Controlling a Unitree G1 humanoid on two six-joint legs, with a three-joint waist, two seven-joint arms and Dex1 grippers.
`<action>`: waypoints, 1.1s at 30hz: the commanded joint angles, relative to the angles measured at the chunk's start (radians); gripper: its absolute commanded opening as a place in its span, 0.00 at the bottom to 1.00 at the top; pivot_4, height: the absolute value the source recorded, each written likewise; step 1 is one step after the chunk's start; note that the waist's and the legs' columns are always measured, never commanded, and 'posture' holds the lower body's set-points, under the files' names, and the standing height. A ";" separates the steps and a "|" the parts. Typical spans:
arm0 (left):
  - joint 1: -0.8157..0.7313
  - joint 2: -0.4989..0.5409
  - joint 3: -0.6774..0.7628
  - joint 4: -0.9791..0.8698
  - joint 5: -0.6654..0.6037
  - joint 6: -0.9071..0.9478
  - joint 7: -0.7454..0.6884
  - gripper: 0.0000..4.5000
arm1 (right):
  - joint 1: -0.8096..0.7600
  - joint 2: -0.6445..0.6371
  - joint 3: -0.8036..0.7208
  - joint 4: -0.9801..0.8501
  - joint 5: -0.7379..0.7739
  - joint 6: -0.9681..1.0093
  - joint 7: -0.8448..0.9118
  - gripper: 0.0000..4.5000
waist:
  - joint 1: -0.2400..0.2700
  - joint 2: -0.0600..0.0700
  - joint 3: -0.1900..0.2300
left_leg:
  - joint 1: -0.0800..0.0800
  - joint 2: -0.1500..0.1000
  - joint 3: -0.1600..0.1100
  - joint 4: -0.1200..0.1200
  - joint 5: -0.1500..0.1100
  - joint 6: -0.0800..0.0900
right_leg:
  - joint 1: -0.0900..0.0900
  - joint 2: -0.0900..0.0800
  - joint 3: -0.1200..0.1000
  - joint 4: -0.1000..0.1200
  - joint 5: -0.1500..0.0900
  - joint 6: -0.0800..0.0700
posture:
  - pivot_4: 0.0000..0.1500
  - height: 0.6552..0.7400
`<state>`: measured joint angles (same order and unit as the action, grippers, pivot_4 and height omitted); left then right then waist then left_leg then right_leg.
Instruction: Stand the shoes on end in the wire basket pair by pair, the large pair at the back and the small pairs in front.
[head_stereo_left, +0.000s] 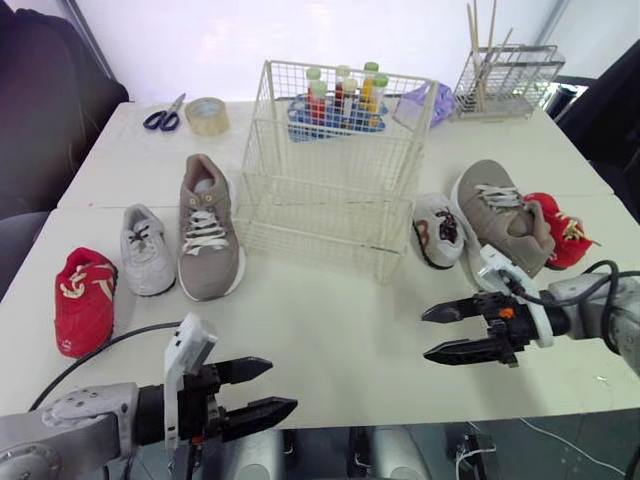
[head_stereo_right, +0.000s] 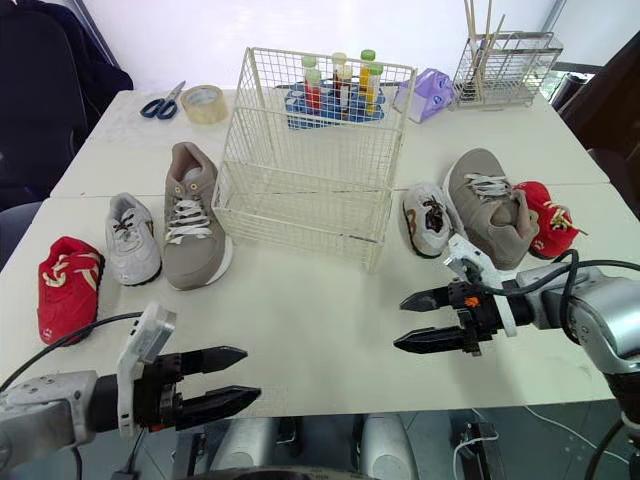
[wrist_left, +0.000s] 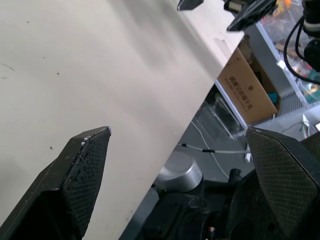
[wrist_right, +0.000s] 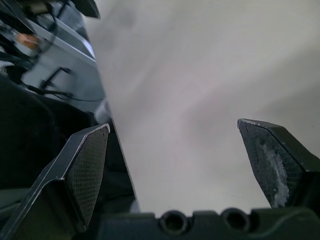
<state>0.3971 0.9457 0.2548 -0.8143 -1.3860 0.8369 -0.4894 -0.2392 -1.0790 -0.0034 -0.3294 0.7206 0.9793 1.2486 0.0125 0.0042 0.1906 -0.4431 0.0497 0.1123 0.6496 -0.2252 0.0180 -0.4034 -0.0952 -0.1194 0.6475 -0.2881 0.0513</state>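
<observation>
An empty white wire basket (head_stereo_left: 335, 165) stands mid-table. Left of it lie a large taupe shoe (head_stereo_left: 207, 228), a small grey shoe (head_stereo_left: 146, 250) and a small red shoe (head_stereo_left: 84, 300). Right of it lie a small white shoe (head_stereo_left: 438, 230), a large taupe shoe (head_stereo_left: 505, 215) and a small red shoe (head_stereo_left: 560, 228). My left gripper (head_stereo_left: 270, 388) hangs open over the table's front edge, holding nothing. My right gripper (head_stereo_left: 430, 333) is open and empty above the table, in front of the right-hand shoes.
Behind the basket stand a blue rack of bottles (head_stereo_left: 340, 105), a purple object (head_stereo_left: 430, 100) and a wire holder with sticks (head_stereo_left: 505, 80). Scissors (head_stereo_left: 163, 117) and a tape roll (head_stereo_left: 207, 115) lie at the back left. Boxes (wrist_left: 247, 87) sit below the table edge.
</observation>
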 joint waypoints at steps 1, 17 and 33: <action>-0.005 -0.003 0.016 -0.008 -0.010 -0.006 -0.001 1.00 | 0.004 -0.004 0.010 -0.020 -0.035 -0.048 -0.010 0.99 | 0.000 0.000 0.000 | 0.000 0.000 0.000 0.000 0.000 0.000 | 0.000 0.000 0.000 0.000 0.000 0.000 | 1.00 1.00; -0.034 -0.007 0.035 0.024 -0.007 -0.006 -0.003 1.00 | -0.049 0.013 0.020 0.029 0.016 -0.037 0.044 0.99 | 0.000 0.000 0.000 | 0.000 0.000 0.000 0.000 0.000 0.000 | 0.003 0.001 0.000 0.000 0.001 0.001 | 1.00 1.00; -0.208 0.202 0.260 0.239 0.112 0.042 -0.289 1.00 | -0.599 -0.152 0.010 0.131 0.002 0.051 0.102 0.99 | -0.008 0.004 0.002 | 0.000 0.001 0.001 0.000 0.001 -0.003 | -0.006 0.004 0.003 0.002 0.001 -0.003 | 1.00 1.00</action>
<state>0.2035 1.1232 0.4705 -0.5816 -1.2872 0.8685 -0.7176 -0.7721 -1.2297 -0.0139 -0.2163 0.7202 1.0170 1.3251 0.0041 0.0079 0.1929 -0.4428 0.0511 0.1128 0.6483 -0.2245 0.0150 -0.4093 -0.0915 -0.1168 0.6490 -0.2876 0.0480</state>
